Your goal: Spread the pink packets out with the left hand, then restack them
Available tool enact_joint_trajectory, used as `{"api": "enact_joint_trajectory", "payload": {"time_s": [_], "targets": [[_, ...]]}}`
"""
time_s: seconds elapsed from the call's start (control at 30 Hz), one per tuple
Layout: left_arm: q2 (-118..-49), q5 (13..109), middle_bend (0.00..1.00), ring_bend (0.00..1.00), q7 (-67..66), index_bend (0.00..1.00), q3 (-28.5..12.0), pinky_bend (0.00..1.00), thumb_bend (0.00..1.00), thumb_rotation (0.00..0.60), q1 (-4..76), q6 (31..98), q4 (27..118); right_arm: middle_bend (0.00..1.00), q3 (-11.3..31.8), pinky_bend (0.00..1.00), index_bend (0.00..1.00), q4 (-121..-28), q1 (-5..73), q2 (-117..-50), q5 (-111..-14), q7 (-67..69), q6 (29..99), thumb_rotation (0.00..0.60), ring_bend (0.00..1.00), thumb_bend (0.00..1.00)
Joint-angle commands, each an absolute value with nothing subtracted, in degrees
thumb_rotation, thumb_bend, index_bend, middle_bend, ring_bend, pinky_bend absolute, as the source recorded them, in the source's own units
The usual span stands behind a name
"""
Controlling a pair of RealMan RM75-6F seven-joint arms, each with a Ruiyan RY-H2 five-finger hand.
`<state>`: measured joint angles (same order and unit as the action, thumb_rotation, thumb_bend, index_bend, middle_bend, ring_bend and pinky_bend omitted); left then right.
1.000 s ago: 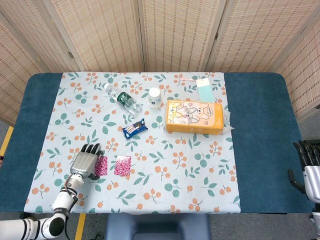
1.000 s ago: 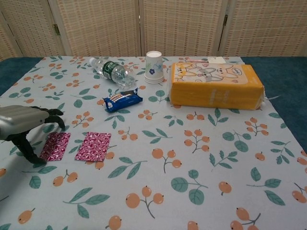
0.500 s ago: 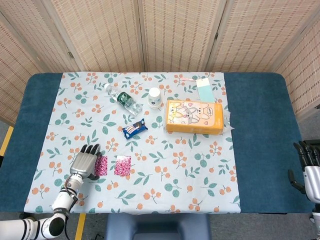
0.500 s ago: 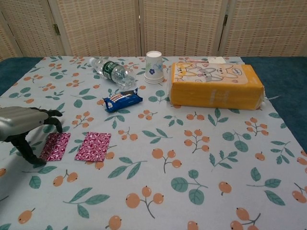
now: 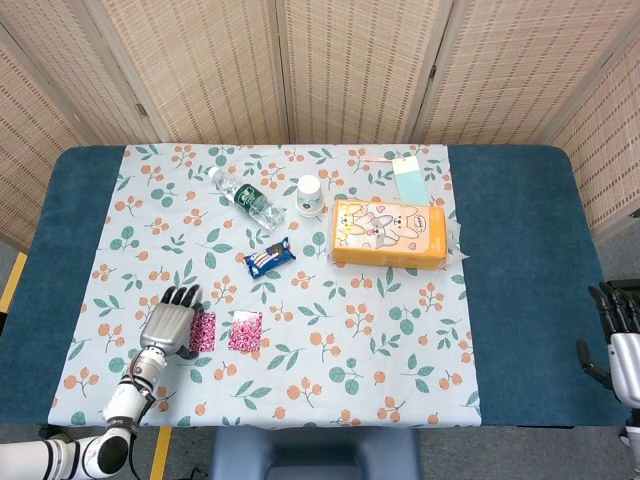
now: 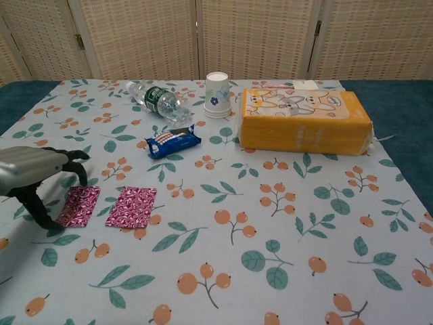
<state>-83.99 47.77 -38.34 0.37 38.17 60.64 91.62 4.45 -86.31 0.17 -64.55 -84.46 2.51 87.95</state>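
where packets [image 6: 111, 206] lie apart, left hand [image 6: 37, 177] beside

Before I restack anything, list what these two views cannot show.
- Left hand: cut by the chest view's left edge; whether its fingertips touch the left pink packet is unclear.
- Left pink packet, head view: its left edge lies under the side of the palm.
- Right hand: cropped at the head view's right edge, absent from the chest view.
- Blue snack packet: print too small to read.

Two packets [image 6: 78, 206] [image 6: 131, 206] are laid side by side just right of the left robot hand [image 6: 30, 177]; snack bar [image 6: 174, 141] and bottle [image 6: 158, 101] are placed beyond.
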Motion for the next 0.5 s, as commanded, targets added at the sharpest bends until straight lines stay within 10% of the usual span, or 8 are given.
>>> {"api": "enact_joint_trajectory", "payload": {"time_s": [0.03,0.5], "targets": [[-83.1,48.5,0.0,0.0,-37.9,0.32,0.0,0.0,0.15,0.571,38.1,61.0,92.8,0.07,4.4,0.0,0.0,-86.3,0.1,-64.5,-84.4,2.5,88.0,0.6,0.0,0.48],[-83.4,46.3,0.0,0.0,-39.9,0.32,-3.3,0.0,0.15,0.57,42.1,58.3,97.6,0.07,4.5,0.0,0.0,-85.6,-0.4,-64.7,-84.0,3.4,88.3,0.6,0.0,0.48]]}}
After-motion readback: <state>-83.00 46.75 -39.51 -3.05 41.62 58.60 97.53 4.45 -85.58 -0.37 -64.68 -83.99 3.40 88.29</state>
